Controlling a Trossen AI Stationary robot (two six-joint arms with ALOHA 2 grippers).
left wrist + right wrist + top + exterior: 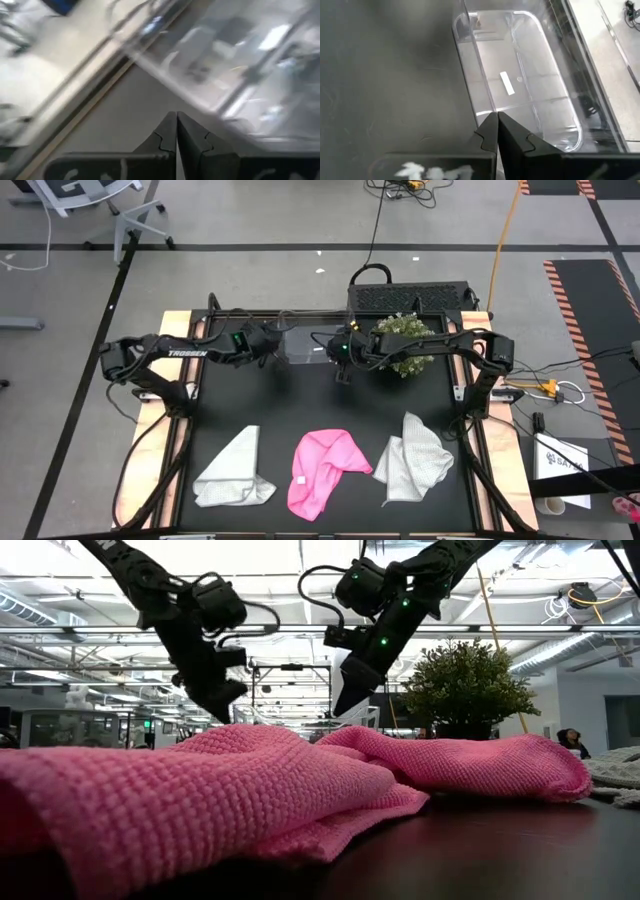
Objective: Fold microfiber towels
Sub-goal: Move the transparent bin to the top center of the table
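Three towels lie in a row along the near side of the table, each apart from the next; left towel (pixel 233 473): pale grey, loosely folded into a rough triangle, flat; pink towel (pixel 322 470) in the middle: bright, waffle-textured, crumpled with one end doubled over; right towel (pixel 413 457): white to pale grey, rumpled, partly folded, edges uneven.

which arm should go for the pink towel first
Probably the right. The right gripper hangs almost straight behind the pink towel, jaws shut and empty; the left gripper sits farther off, nearer the left grey towel.
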